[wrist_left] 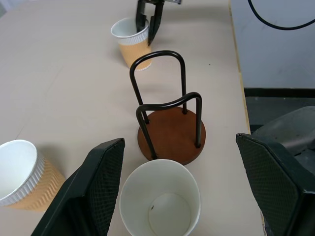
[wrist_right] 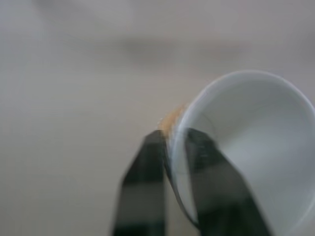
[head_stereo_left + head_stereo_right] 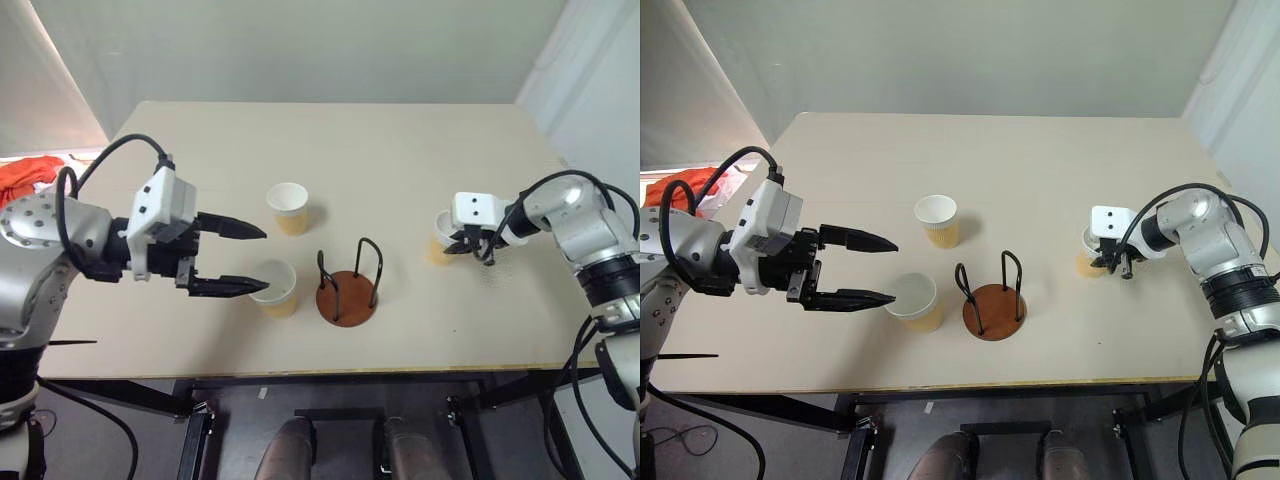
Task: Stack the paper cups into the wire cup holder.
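The right pincer (image 3: 1110,262) was clenched on the rim of one paper cup (image 3: 1087,252); the left pincer (image 3: 243,259) hung released over another cup (image 3: 275,286) beside the wire cup holder (image 3: 347,288) on the counter (image 3: 400,160)

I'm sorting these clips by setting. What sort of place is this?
Probably a lab or test room, not a home: a plain beige table against bare pale walls, holding just three paper cups and a wire cup holder, with loose cables at the table's edge.
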Controlling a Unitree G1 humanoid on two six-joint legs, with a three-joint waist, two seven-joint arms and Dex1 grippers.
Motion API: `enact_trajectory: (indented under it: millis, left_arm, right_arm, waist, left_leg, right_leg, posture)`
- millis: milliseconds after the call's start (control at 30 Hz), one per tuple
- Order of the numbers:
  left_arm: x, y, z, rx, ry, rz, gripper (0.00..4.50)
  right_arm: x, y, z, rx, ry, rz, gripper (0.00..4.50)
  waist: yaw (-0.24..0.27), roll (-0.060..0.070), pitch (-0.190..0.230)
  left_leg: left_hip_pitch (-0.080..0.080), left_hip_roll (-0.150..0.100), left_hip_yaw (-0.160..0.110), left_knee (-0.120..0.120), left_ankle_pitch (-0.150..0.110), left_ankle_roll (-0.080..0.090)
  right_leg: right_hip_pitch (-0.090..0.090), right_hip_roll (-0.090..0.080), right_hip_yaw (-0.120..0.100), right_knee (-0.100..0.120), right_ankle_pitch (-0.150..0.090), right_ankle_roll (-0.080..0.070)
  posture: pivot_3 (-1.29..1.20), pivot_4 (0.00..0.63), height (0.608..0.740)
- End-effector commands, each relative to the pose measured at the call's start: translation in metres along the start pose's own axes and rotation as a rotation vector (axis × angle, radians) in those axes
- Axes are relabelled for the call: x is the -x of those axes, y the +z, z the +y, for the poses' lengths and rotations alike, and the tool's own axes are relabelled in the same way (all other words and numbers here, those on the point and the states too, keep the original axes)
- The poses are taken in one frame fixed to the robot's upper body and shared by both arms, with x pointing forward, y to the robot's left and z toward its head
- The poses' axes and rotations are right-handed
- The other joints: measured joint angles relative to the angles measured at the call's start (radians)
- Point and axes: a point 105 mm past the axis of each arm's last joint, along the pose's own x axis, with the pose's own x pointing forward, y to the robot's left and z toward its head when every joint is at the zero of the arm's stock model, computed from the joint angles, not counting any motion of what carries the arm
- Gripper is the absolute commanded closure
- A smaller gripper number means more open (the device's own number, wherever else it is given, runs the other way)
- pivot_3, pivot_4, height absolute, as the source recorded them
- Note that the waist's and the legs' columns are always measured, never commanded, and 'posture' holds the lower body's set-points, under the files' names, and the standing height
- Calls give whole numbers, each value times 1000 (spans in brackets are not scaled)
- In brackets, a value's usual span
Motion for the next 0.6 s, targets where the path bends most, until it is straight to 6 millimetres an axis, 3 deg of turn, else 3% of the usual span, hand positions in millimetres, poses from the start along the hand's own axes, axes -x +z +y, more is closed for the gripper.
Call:
enact_trajectory:
  millis: [33, 100, 200, 300, 433, 600]
  left_arm:
    - [7, 10, 0, -46, 23, -6, 521]
    - [8, 10, 0, -45, 26, -4, 521]
    - [9, 9, 1, -42, 30, -1, 521]
    - [8, 9, 1, -41, 29, 1, 521]
    - [7, 10, 2, -42, 26, 2, 521]
    - [7, 9, 1, -39, 28, 5, 521]
  right_arm:
    - [40, 43, -15, 43, -54, -173, 4456]
    - [56, 65, -17, 69, -61, -258, 4456]
    - [84, 116, -8, 168, -20, -432, 4456]
    - [90, 152, 16, 277, 77, -535, 4456]
    - [80, 167, 45, 338, 206, -578, 4456]
    - [62, 172, 58, 337, 259, -576, 4456]
  waist:
    - [0, 0, 0]
    - [0, 1, 1]
    - [-2, 1, 1]
    - [-3, 0, 0]
    - [-3, 0, 0]
    - [-2, 0, 0]
  left_leg:
    - [0, 0, 0, 0, 0, 0]
    - [-1, 0, 0, 0, 0, 0]
    - [-1, 0, 0, -1, 0, -1]
    - [0, 1, 0, -2, -1, -2]
    - [0, 1, 0, -1, -1, -2]
    - [0, 0, 0, 0, 0, -1]
  right_leg:
    - [0, 0, 0, 0, 0, 0]
    - [-1, 0, 0, 0, 0, 0]
    - [-1, 1, 0, 0, -1, -1]
    - [-1, 2, 0, 0, -3, -4]
    - [-1, 2, -1, 0, -5, -7]
    - [0, 2, 0, 0, -5, -7]
  posture:
    - [0, 150, 740]
    - [0, 150, 740]
    - [0, 150, 740]
    - [0, 150, 740]
    - [0, 150, 740]
    - [0, 150, 740]
